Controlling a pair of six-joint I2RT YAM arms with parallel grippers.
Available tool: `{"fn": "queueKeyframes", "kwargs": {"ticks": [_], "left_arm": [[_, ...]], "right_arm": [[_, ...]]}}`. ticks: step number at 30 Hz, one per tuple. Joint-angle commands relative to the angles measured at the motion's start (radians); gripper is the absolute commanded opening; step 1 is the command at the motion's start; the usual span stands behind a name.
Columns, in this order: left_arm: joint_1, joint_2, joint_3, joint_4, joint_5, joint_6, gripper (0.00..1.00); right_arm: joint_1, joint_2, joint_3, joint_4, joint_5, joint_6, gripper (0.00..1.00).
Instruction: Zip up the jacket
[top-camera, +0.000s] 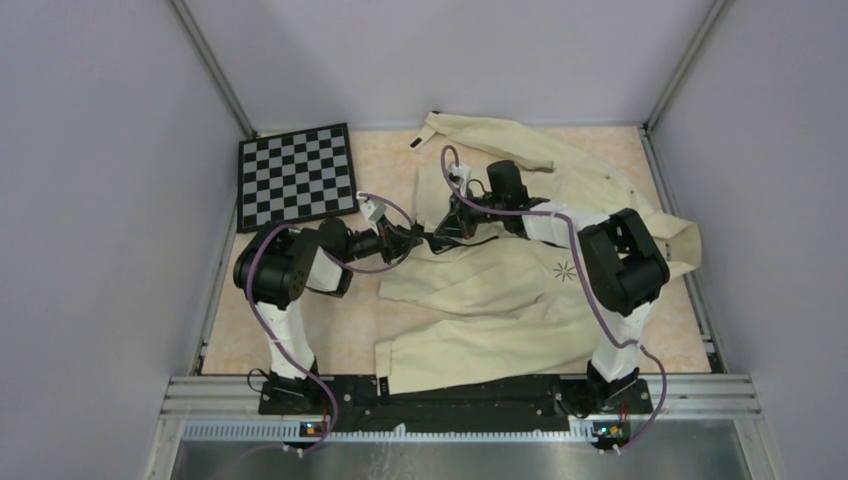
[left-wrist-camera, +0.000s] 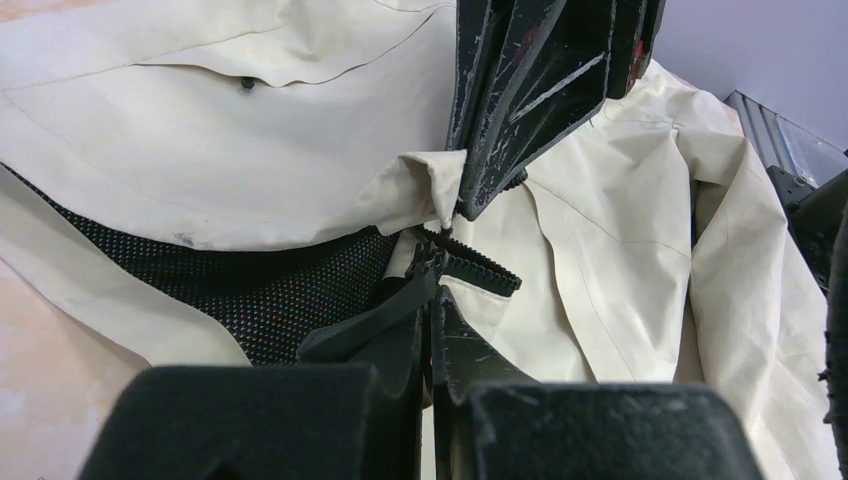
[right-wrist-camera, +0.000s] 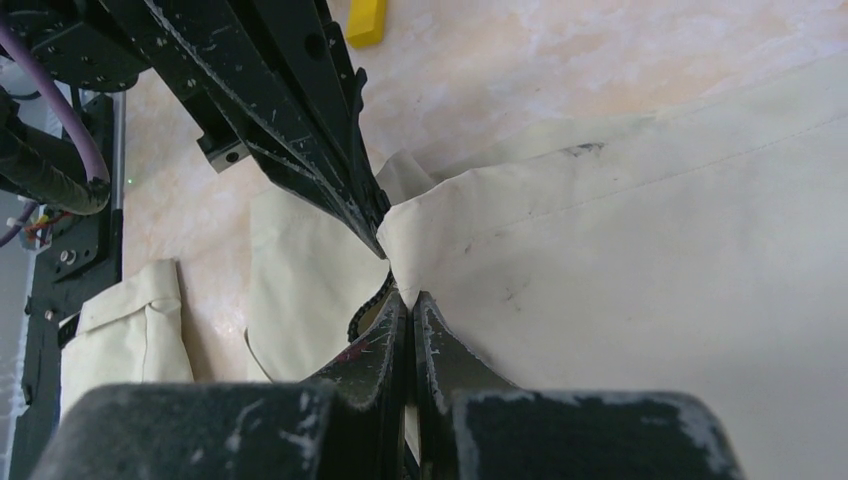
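The cream jacket (top-camera: 500, 290) lies spread on the table, with a dark starburst mark (top-camera: 565, 270) on its front. Both grippers meet at its left front edge. My left gripper (top-camera: 418, 238) is shut on a dark zipper pull tab (left-wrist-camera: 390, 315), just below the black zipper teeth (left-wrist-camera: 485, 265). The black mesh lining (left-wrist-camera: 250, 290) shows to its left. My right gripper (top-camera: 447, 228) is shut on a fold of the cream edge (right-wrist-camera: 430, 225), tip to tip with the left gripper (right-wrist-camera: 290, 120). In the left wrist view the right gripper (left-wrist-camera: 462, 205) comes down from above.
A black-and-white checkerboard (top-camera: 296, 175) lies at the back left. A small yellow block (right-wrist-camera: 367, 20) lies on the bare tabletop beyond the jacket. Grey walls close in three sides, and a metal rail (top-camera: 460, 400) runs along the near edge.
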Motion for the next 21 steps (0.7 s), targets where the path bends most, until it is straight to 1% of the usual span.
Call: {"fn": "queueKeyframes", "kwargs": {"ticks": [1,10,17,21], "left_arm": [[-0.003,-0.026,0.005,0.07,0.008,0.007,0.0],[-0.003,-0.014,0.0,0.119,0.012,-0.013,0.0],[-0.003,-0.019,-0.01,0.126,0.01,-0.004,0.0],[-0.003,-0.018,-0.015,0.131,0.01,-0.002,0.0]], "right_arm": [[-0.01,-0.001,0.022,0.089,-0.001,0.041,0.0],[-0.011,0.024,0.047,0.038,-0.027,0.016,0.0],[-0.011,0.023,0.045,0.044,-0.024,0.02,0.0],[-0.02,0.01,0.026,0.088,-0.015,0.041,0.0]]}}
